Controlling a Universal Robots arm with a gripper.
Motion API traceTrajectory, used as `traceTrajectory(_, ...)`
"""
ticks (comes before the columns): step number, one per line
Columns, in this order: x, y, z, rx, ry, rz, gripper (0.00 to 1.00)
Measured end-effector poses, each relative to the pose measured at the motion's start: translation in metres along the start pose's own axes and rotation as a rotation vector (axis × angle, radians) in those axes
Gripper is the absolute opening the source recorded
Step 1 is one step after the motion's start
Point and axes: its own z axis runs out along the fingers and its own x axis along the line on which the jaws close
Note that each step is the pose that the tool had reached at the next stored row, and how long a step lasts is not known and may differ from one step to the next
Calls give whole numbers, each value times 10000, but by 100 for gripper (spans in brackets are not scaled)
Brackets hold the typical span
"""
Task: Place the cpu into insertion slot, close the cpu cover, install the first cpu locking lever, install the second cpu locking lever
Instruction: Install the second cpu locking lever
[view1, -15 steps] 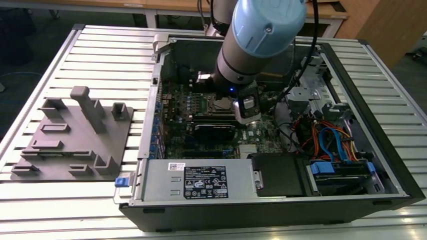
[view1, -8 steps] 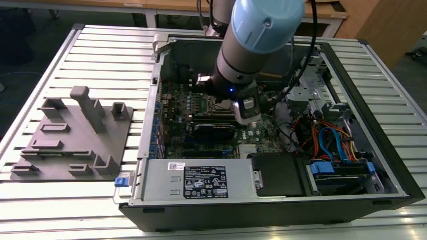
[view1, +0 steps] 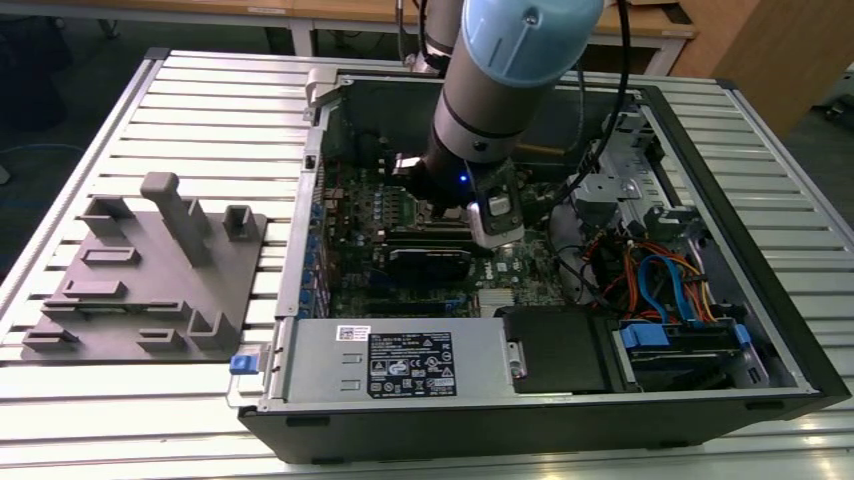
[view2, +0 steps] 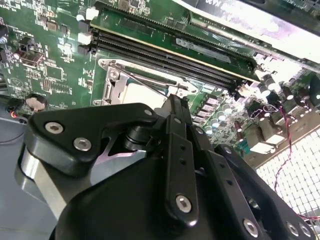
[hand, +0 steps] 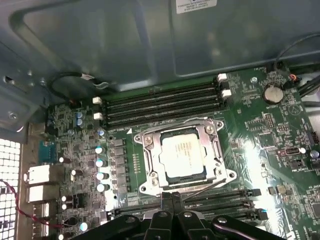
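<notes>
The small square silver-tan cpu (hand: 182, 151) sits in the black-rimmed insertion slot (hand: 167, 176) mid-frame, under the silvery metal cpu cover (hand: 150, 165). It looks light, stiff and fragile; edges only. The black gripper (hand: 172, 200) hovers just beside, fingers pressed together, empty.

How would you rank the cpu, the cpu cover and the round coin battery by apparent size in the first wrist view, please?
1. cpu cover, the frame around the chip.
2. cpu, seated inside it.
3. coin battery, clearly smallest.
</notes>
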Motion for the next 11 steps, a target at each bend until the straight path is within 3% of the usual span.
traceTrajectory(11, -30, 6, 16, 1, -1, 1, 10)
